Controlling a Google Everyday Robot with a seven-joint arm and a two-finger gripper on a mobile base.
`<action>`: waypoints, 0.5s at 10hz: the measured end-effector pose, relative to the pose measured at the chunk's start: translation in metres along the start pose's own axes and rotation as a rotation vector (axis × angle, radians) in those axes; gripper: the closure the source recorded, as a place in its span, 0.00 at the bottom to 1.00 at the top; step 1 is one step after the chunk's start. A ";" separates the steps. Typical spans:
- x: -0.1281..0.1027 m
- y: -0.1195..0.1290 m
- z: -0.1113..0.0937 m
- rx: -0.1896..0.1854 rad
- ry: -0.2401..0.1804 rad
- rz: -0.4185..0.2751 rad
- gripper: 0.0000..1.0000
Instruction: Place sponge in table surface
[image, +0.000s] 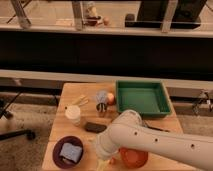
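The pale blue sponge lies inside a purple bowl at the front left of the tan wooden table surface. My gripper sits at the end of the white arm, well above the table's front part. It is just right of the bowl and apart from the sponge. The arm reaches in from the lower right and hides part of the table's front.
A green tray stands at the back right. A dark block, a white cup, a small can, an orange fruit and a yellow item lie mid-table. An orange bowl sits under the arm.
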 end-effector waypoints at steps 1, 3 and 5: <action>-0.002 0.001 0.002 0.004 0.002 0.004 0.20; -0.008 0.002 0.009 0.015 0.012 0.013 0.20; -0.019 0.003 0.018 0.024 0.022 0.010 0.20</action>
